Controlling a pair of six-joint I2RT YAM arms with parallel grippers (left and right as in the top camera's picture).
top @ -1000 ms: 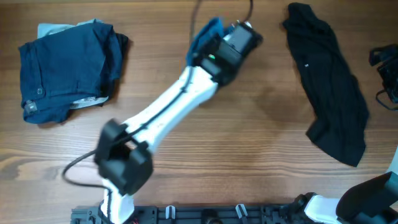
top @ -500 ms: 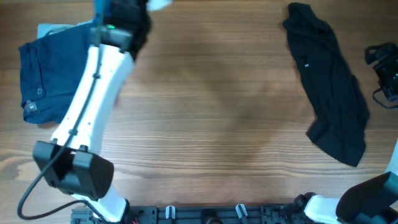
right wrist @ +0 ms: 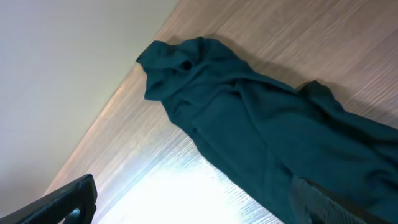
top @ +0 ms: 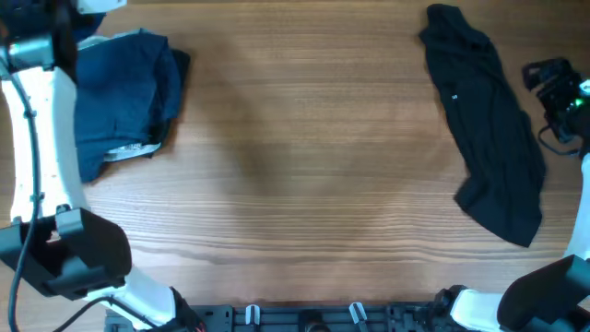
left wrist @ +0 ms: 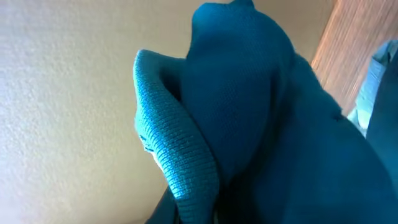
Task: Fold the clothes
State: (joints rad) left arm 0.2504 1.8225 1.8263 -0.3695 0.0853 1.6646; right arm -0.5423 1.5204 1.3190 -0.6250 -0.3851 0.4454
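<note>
So the blue shirt [left wrist: 249, 112] is bunched up right against the left wrist cam, ribbed hem [left wrist: 168, 162] facing it and a plain wall behind, so it's up off the table [top: 304, 184]. The left gripper is clamped tight on it, though the cloth hides its fingers. The navy piece [top: 129, 92] sits in a heap at upper left, and the black one [top: 489, 138] lies stretched out at upper right. The left arm [top: 41, 138] runs nearly straight up the left edge from its base at lower left, wrist at the top corner. The right gripper [top: 551, 88] hangs at the right edge just beside the black one, fingers [right wrist: 68, 199] spread wide and holding nothing.
</note>
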